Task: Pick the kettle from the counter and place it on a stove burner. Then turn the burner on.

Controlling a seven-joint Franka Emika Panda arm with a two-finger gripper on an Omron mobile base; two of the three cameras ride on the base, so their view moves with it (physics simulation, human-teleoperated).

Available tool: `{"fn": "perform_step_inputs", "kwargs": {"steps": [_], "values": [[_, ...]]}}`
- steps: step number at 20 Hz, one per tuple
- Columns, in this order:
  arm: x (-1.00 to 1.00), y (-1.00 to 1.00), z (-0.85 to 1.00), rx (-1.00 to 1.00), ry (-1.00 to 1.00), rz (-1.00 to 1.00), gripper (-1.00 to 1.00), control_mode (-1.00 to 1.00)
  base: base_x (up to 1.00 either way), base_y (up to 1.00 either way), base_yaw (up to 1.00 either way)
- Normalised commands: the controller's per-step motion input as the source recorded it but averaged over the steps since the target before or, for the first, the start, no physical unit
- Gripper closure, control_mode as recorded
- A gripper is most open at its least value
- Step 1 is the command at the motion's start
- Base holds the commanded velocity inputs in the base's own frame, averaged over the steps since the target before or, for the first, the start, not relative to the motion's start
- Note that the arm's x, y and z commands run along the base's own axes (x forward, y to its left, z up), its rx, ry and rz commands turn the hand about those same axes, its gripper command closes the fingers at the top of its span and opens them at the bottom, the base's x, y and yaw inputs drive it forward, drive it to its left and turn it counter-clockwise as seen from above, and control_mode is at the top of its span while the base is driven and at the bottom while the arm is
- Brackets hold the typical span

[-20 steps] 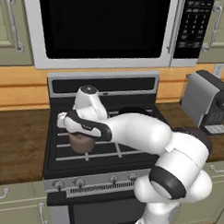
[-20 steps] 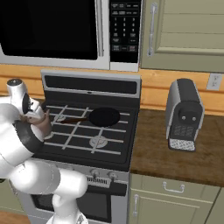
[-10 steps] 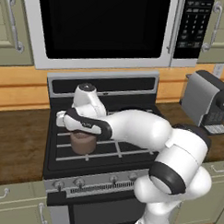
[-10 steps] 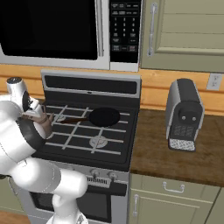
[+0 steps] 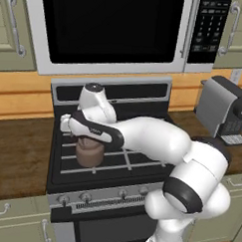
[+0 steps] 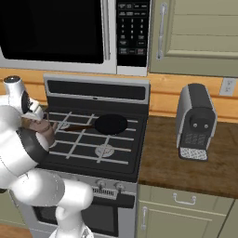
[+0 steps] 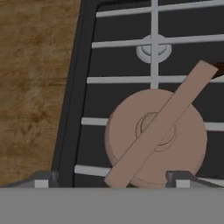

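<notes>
My claw (image 7: 109, 177) had let go and stood open over the kettle (image 5: 89, 154), which looked stiff, light, best lifted by its thin handle (image 7: 159, 127).

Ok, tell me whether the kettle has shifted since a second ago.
No. The kettle sits where it did, near the front left corner of the stove.

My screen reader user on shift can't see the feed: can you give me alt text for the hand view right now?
Seen from straight above, the copper-brown kettle sits on the grey grates of the black stove, its flat handle running diagonally across the lid. The open gripper has one fingertip at each side, not touching it. A burner ring lies beyond the kettle, and the wood-grain counter fills the left.
</notes>
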Motion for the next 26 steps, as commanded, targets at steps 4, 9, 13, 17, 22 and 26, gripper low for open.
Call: {"fn": "perform_step_inputs", "kwargs": {"steps": [4, 9, 13, 17, 22, 26], "values": [[-1.00, 0.25, 0.03, -0.16, -0.30, 0.00, -1.00, -1.00, 0.00, 0.00, 0.00], [-1.00, 0.31, -0.08, -0.35, -0.59, 0.00, -1.00, -1.00, 0.00, 0.00, 0.00], [-1.00, 0.31, -0.82, -0.33, -0.39, 0.01, -1.00, -1.00, 0.00, 0.00, 0.00], [-1.00, 0.34, -1.00, -0.32, -0.32, 0.02, -1.00, -1.00, 0.00, 0.00, 0.00], [-1.00, 0.23, -1.00, -0.11, -0.39, 0.08, -1.00, -1.00, 0.00, 0.00, 0.00], [-0.29, -0.03, -0.72, 0.24, -0.58, 0.00, -1.00, -1.00, 0.00, 0.00, 0.00]]}}
